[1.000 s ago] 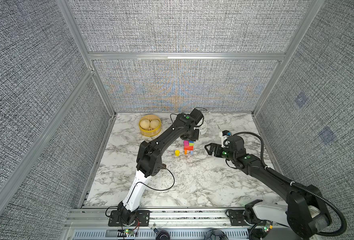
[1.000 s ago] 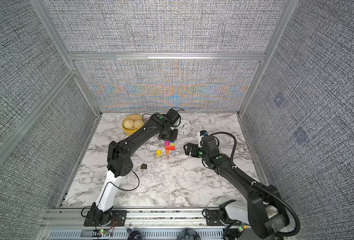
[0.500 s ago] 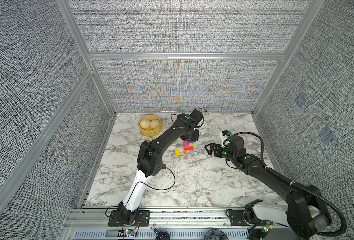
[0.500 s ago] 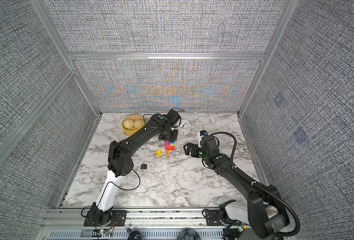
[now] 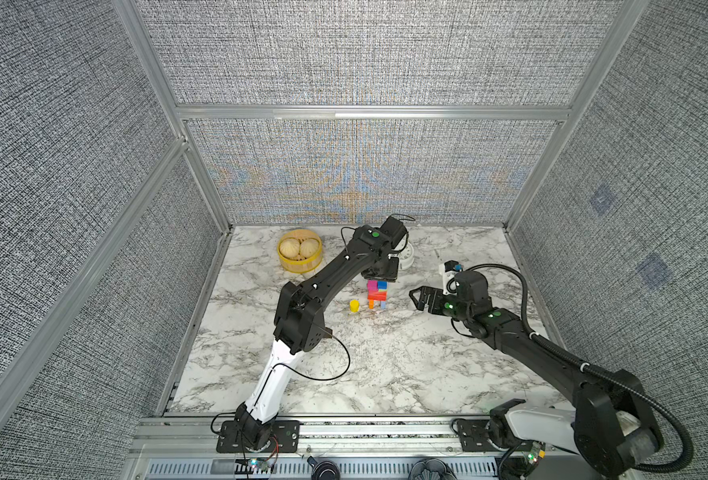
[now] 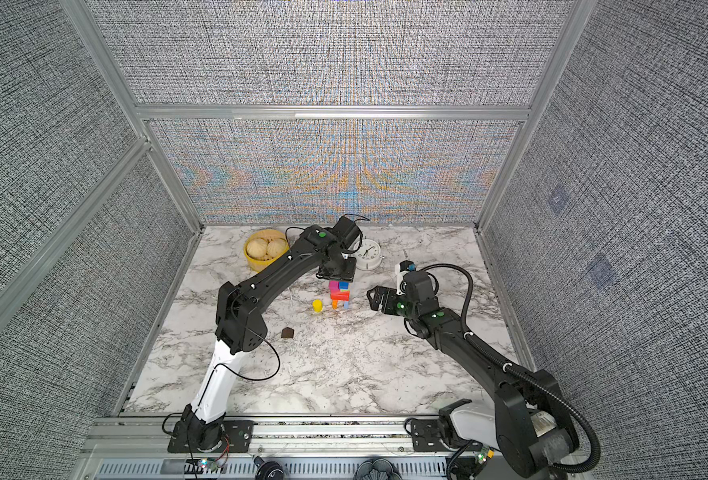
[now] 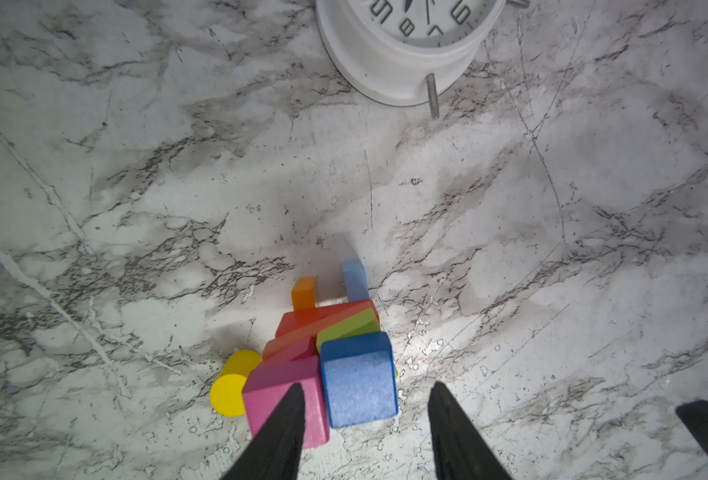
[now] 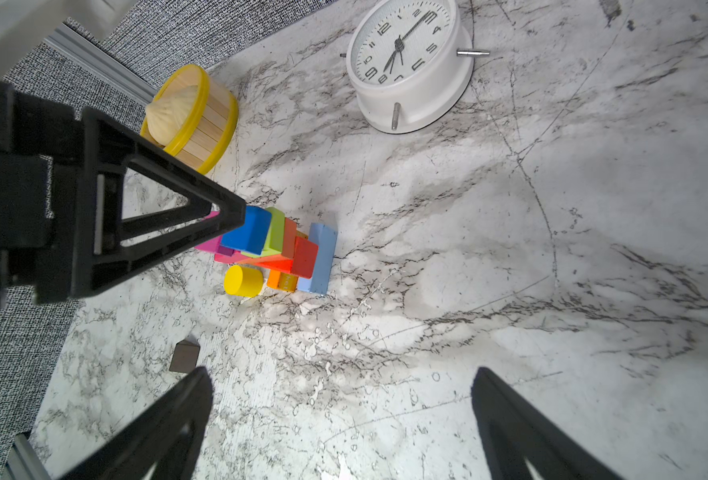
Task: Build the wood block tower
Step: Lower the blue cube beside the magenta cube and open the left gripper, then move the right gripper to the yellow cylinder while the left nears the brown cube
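I am looking down on the white-and-grey marbled desk (image 5: 385,365), with both pincers over its back half. The left gripper (image 7: 366,388) hangs straight over the narrow multicoloured tower of painted wood blocks (image 5: 376,294). Its jaws are parted wider than the top cube and grip nothing that I can see. One finger (image 7: 285,419) overlaps the pink cube (image 7: 267,390) in the wrist view, and I cannot tell whether it touches. The right gripper (image 8: 341,374) hovers beside the stack, toward the right edge, spread wide and empty. Near the back left corner sits the yellow wooden steamer basket (image 5: 300,262) with buns, and the white round alarm clock (image 6: 366,251) sits by the back edge, about midway along. The tower stands just in front of the clock, and I judge it more than half built. An orange leg (image 7: 303,293) and a light-blue upright brick (image 7: 355,280) carry a red brick (image 8: 304,257) and an orange brick (image 8: 289,235), skewed to each other. Above them is a green block (image 7: 346,326), with the pink cube and a dark-blue cube (image 7: 360,374) side by side on top. Two pieces look left to place. The small yellow cylinder (image 5: 354,305) stands on the desk just beside the tower's foot, on the side toward the left edge. The dark brown house-shaped piece (image 6: 287,332) lies well apart toward the front left, and looks meant as the cap.
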